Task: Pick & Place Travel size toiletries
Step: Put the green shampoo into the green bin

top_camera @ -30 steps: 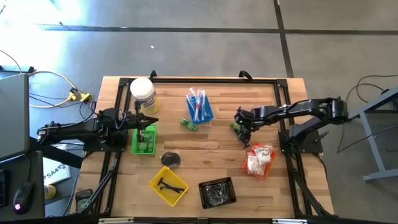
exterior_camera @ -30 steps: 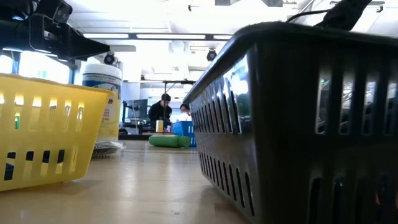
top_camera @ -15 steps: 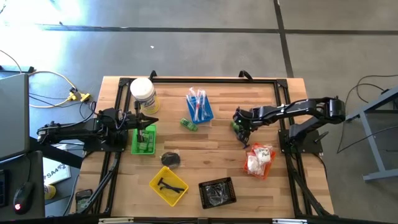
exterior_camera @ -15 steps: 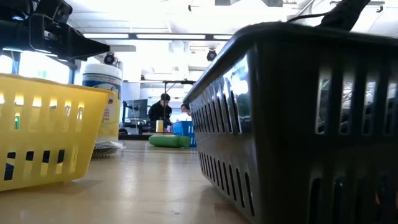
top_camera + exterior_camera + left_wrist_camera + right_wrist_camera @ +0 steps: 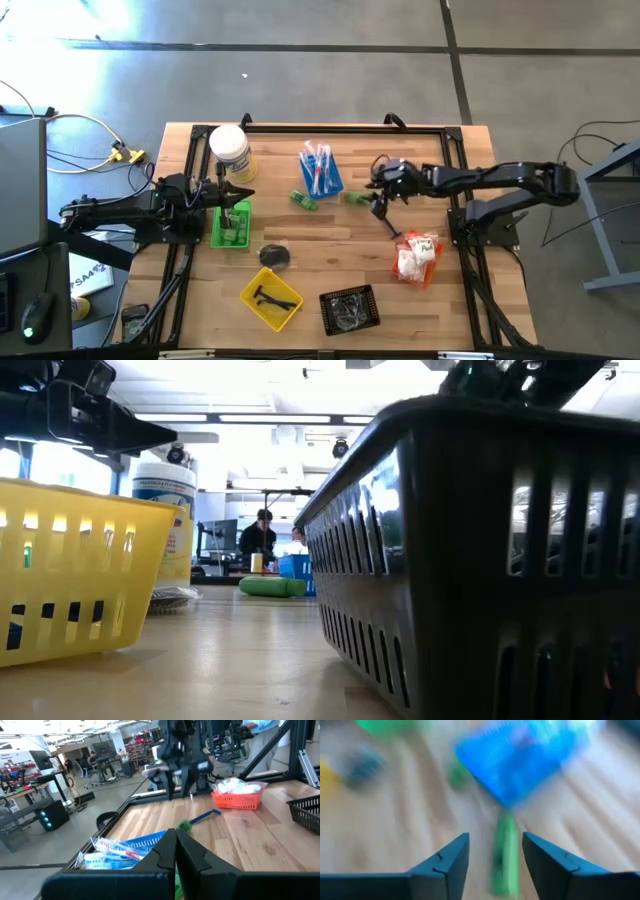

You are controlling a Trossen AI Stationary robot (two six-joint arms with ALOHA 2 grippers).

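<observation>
Right gripper [image 5: 378,198] fingers apart, empty, just beside blue tray [image 5: 322,172]; green bottle [image 5: 352,197] lies on desk [image 5: 340,255] between them. Pick step: next lower and close on bottle. Left gripper [image 5: 228,192] clenched above green tray [image 5: 231,228].

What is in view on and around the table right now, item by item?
Tub: one, white, back left.
Green tray: one, left.
Blue tray: one, back centre, holds wrapped toothbrushes.
Green bottles: one by the blue tray, one by the right gripper.
Dark bit: one, centre-left.
Yellow tray: one, front, holds black pieces.
Black tray: one, front centre.
Orange tray: one, right, holds white sachets.
Left gripper: shut, over the green tray.
Right gripper: jaws apart, near the second bottle.
</observation>
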